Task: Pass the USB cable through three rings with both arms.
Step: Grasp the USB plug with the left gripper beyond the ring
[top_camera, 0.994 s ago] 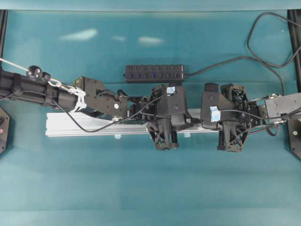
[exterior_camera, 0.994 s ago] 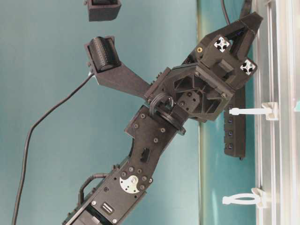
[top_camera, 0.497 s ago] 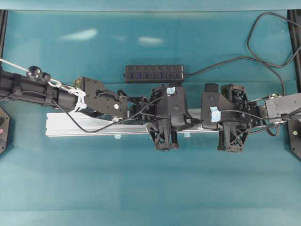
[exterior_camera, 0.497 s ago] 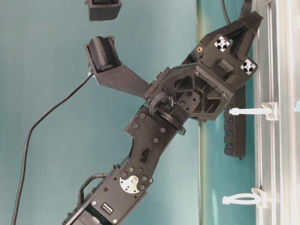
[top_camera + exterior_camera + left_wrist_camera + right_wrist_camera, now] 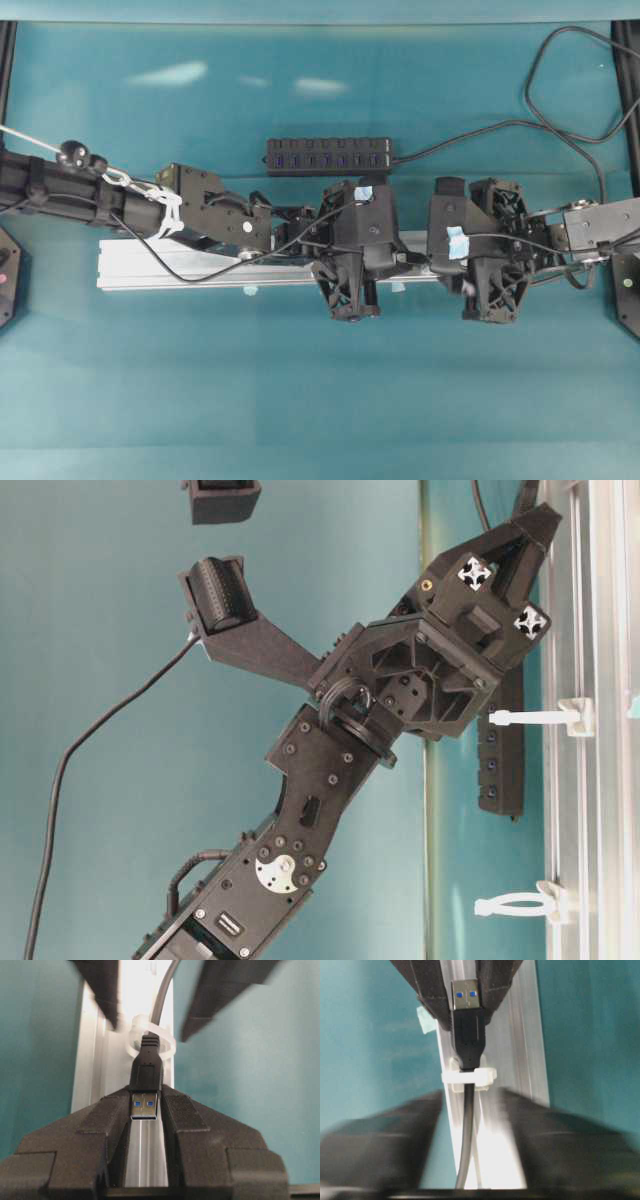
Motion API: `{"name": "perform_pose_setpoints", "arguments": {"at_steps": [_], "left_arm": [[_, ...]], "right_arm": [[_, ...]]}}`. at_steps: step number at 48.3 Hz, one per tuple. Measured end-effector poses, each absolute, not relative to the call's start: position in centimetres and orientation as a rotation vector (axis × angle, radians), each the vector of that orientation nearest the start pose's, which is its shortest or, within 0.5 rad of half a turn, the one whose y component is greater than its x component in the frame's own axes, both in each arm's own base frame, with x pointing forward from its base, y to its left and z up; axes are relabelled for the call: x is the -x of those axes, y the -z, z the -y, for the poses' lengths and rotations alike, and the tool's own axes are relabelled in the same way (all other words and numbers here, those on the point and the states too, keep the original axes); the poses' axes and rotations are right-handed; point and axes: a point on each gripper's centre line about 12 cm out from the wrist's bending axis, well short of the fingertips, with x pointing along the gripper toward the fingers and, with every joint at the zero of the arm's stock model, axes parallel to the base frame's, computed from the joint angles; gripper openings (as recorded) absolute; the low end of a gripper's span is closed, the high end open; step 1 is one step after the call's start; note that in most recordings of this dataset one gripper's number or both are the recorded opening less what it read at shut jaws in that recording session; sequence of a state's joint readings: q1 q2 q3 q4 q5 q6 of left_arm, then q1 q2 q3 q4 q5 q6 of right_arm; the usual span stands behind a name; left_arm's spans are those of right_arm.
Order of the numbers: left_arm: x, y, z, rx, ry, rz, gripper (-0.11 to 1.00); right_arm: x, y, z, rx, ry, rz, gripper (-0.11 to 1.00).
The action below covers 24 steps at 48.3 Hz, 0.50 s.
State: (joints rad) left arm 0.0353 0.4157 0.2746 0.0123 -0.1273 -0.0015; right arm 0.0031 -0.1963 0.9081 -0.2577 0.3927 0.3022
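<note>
Left wrist: black, blue-tongued USB plug [image 5: 146, 1085]

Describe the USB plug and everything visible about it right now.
The USB plug is a black moulded body with a silver metal shell and blue insert showing at its tip. It lies along the aluminium rail, clamped by its sides between the left gripper fingers. Its black cord runs back through a whitish translucent ring just behind the plug. The right gripper jaws stand apart, blurred, either side of the cord.

A black multi-port hub [image 5: 328, 156] lies on the teal tabletop [image 5: 300, 380], its own cord [image 5: 540, 90] looping off toward the upper right corner.
</note>
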Motion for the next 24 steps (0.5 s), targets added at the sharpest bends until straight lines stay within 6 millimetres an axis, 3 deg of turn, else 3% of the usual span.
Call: {"name": "perform_pose_setpoints", "arguments": {"at_steps": [8, 14, 24], "left_arm": [[-50.5, -12.1, -1.8, 0.001, -0.031, -0.578, 0.21], [-49.9, -12.0, -1.8, 0.001, -0.031, -0.604, 0.21], [-49.0, -12.6, -1.8, 0.001, -0.031, -0.611, 0.21]], "right_arm": [[-28.1, -13.7, 1.1, -0.003, 0.120, -1.074, 0.89], [-28.0, -14.1, 1.1, 0.003, 0.119, -1.060, 0.82], [-28.1, -14.3, 1.2, 0.002, 0.121, -1.051, 0.82]]}}
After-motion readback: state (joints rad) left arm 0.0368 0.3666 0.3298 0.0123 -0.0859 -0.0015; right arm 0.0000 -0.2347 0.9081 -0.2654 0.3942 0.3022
